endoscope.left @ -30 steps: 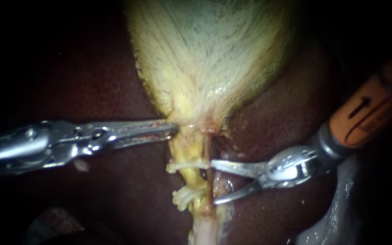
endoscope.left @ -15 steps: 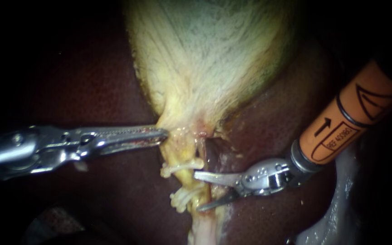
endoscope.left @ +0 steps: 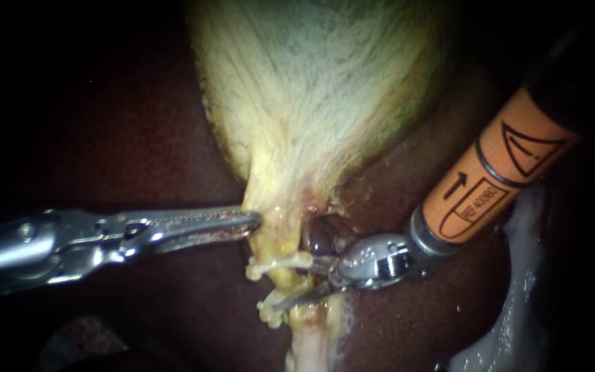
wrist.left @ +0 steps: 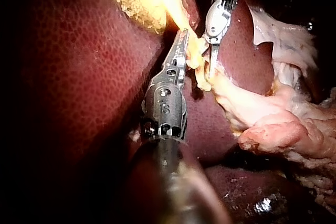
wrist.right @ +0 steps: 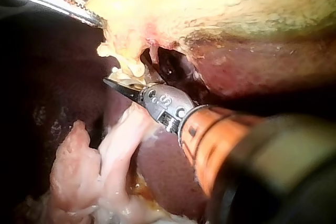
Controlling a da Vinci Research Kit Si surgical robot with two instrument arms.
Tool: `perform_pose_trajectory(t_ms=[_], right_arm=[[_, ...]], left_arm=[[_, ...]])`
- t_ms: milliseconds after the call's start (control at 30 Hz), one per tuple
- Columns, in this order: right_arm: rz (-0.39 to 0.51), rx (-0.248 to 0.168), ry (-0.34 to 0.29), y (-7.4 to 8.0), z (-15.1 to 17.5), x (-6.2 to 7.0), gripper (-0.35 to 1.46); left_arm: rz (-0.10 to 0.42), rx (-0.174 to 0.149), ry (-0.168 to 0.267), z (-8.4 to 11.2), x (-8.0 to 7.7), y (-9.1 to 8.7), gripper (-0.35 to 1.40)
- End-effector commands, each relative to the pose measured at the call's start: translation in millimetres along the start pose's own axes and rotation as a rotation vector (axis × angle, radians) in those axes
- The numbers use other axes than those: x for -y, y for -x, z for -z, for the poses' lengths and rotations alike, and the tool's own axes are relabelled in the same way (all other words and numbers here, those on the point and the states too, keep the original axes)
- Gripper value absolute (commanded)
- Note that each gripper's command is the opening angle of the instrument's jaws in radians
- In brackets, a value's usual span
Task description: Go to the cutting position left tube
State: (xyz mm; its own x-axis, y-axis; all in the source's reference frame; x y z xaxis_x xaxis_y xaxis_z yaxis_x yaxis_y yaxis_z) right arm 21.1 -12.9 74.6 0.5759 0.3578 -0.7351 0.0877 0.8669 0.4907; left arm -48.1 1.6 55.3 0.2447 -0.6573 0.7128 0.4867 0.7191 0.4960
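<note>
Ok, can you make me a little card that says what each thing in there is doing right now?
left instrument: jaws shut on the narrow end of the gallbladder
right instrument: jaws open, one on each side of the left tube
left tube: pale yellow, runs down from the gallbladder
clips: two white ones on the left tube, upper clip and lower clip; the right instrument's jaws sit between them
liver: dark red, lies under everything

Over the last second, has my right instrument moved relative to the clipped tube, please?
Yes. The right instrument has advanced toward the clipped tube, and its open jaws now appear to straddle it between the two clips.
</note>
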Motion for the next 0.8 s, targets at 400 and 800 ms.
perform_pose_trajectory(t_ms=[400, 800], right_arm=[[-0.021, -0.102, -0.111, -1.8, -2.6, 0.6, 1.21], [-0.126, -0.125, -0.103, -2.3, -3.8, -0.2, 1.01]], left_arm=[[0.001, -0.001, -0.004, -0.5, -1.3, -0.3, -0.01], [0.001, -0.001, -0.003, -0.6, -1.3, -0.3, -0.01]])
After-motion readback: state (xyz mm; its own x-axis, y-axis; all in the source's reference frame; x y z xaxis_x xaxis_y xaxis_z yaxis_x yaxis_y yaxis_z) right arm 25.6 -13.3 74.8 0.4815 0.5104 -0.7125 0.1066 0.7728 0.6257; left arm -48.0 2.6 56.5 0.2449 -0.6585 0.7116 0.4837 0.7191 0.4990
